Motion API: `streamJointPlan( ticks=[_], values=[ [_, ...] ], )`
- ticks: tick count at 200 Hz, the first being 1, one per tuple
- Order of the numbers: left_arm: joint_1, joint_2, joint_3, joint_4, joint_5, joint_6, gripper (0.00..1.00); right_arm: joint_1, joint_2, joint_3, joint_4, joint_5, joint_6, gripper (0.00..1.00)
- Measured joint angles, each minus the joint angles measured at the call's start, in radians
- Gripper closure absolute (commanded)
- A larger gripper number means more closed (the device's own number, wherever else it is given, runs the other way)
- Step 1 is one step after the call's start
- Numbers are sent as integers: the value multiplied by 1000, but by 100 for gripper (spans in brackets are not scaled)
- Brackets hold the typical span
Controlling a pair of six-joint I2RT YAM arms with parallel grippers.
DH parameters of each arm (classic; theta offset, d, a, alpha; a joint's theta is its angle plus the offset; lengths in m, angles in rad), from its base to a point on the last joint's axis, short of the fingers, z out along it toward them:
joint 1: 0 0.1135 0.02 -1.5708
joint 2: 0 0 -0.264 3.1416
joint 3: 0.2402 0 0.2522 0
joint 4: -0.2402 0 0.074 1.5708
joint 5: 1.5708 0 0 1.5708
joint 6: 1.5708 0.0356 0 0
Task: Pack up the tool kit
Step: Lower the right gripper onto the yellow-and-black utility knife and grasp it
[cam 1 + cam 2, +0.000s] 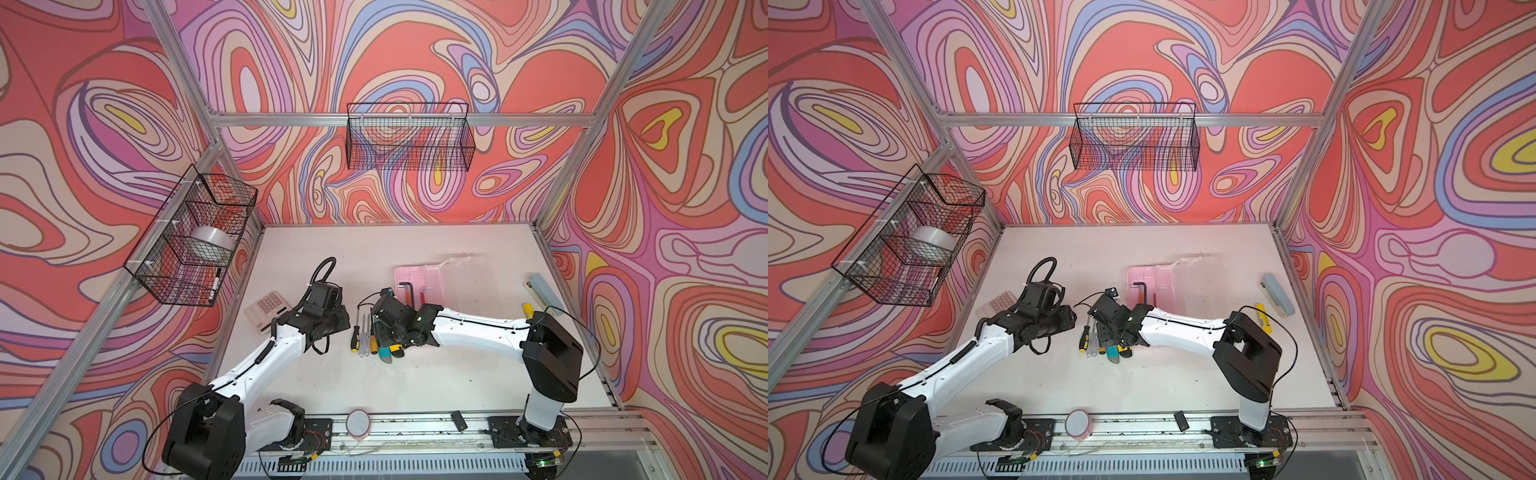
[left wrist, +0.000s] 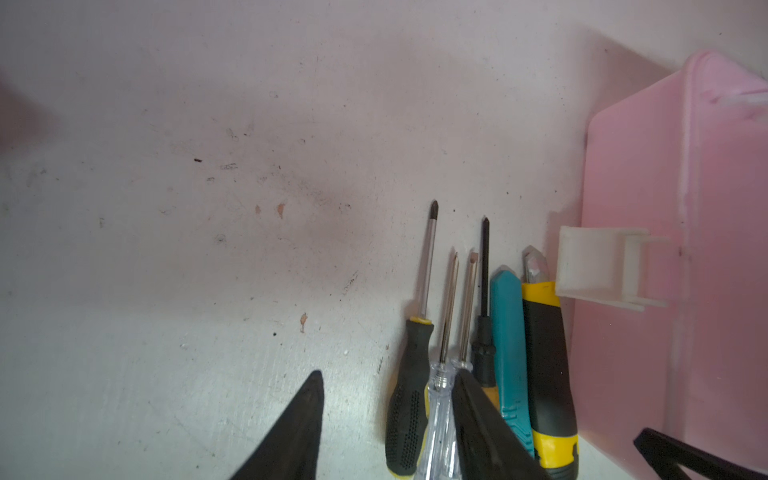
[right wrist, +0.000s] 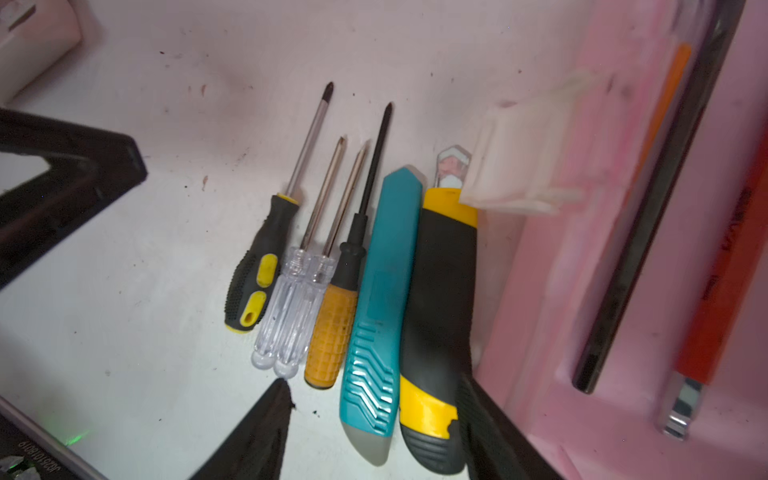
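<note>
The tool kit's pale pink case point(image 1: 409, 276) point(image 2: 706, 249) lies open on the table, its translucent lid point(image 1: 461, 286) folded back. A black hex key point(image 3: 648, 224) and an orange tool point(image 3: 715, 291) lie inside. Beside the case lies a row of screwdrivers point(image 3: 257, 282), a teal tool point(image 3: 382, 291) and a black-yellow utility knife point(image 3: 444, 291). My left gripper point(image 2: 389, 374) is open and straddles the black-yellow and clear screwdriver handles point(image 2: 409, 395). My right gripper point(image 3: 374, 378) is open above the ends of the teal tool and the knife, with one finger point(image 3: 486, 419) over the knife's edge.
A pinkish calculator point(image 1: 266, 309) lies behind the left arm. A grey-blue bar point(image 1: 544, 291) and a yellow item point(image 1: 528, 309) sit at the right edge. Wire baskets point(image 1: 195, 237) point(image 1: 409, 137) hang on the walls. A round disc point(image 1: 358, 422) rests on the front rail.
</note>
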Motion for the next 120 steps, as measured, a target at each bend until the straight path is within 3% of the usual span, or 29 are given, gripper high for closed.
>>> streamJointPlan(
  ticks=[120],
  values=[
    [0, 30, -12, 56, 30, -16, 49, -21, 50, 38, -113, 61, -1, 39]
  ],
)
